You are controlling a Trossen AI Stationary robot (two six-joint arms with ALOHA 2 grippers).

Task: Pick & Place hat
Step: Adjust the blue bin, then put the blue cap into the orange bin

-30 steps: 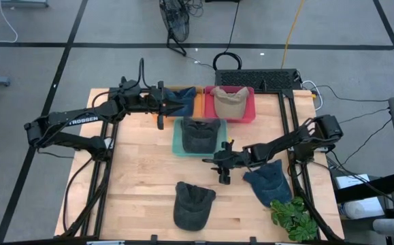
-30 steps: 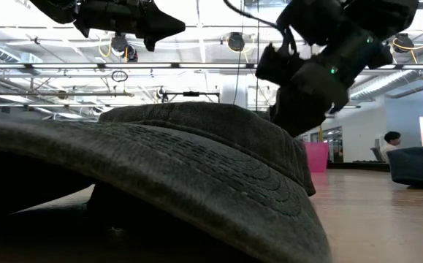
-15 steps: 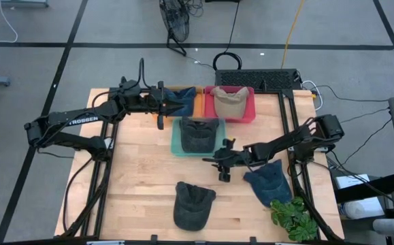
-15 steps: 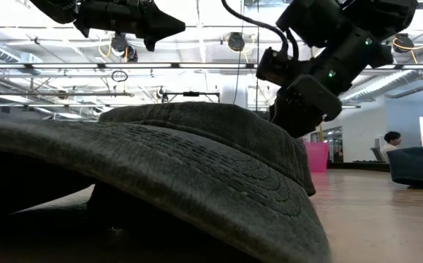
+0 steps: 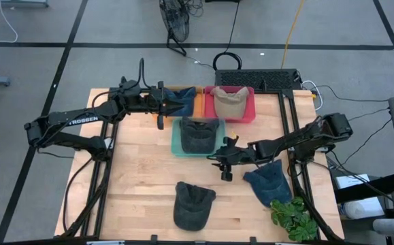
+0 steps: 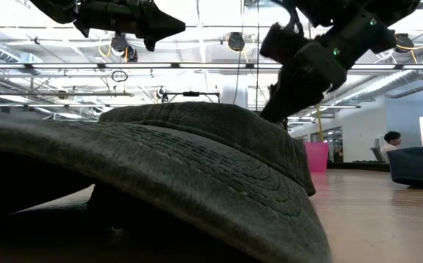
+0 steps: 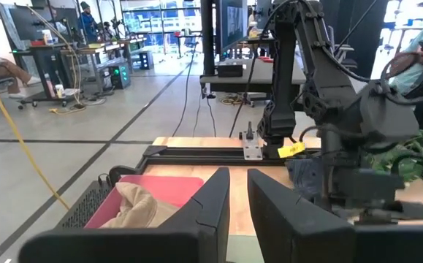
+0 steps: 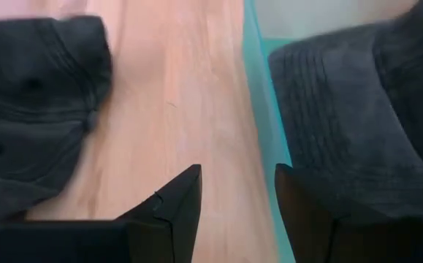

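Observation:
A dark grey hat (image 5: pixel 198 135) lies in a teal tray (image 5: pixel 176 139) at mid-table. A tan hat (image 5: pixel 228 102) lies in a red tray (image 5: pixel 250 112), and a blue hat (image 5: pixel 183 99) in the far tray beside it. Two more hats rest on the bare wood: a dark one (image 5: pixel 193 204) near the front and a blue one (image 5: pixel 268 182) to its right. My right gripper (image 5: pixel 218 160) hovers open by the teal tray's right near corner, just outside the tray edge (image 8: pixel 258 109). My left gripper (image 7: pixel 238 193) hangs level and high beside the far blue hat, its fingers a narrow gap apart, holding nothing.
A potted plant (image 5: pixel 293 218) stands at the near right corner. A black box (image 5: pixel 258 78) sits beyond the table's far edge. The dark hat's brim (image 6: pixel 196 175) fills the low view. Bare wood shows at the table's left and centre front.
My right gripper has risen from the table beside the teal tray and drawn back slightly toward the table's right edge, its fingers staying open. No hat has moved.

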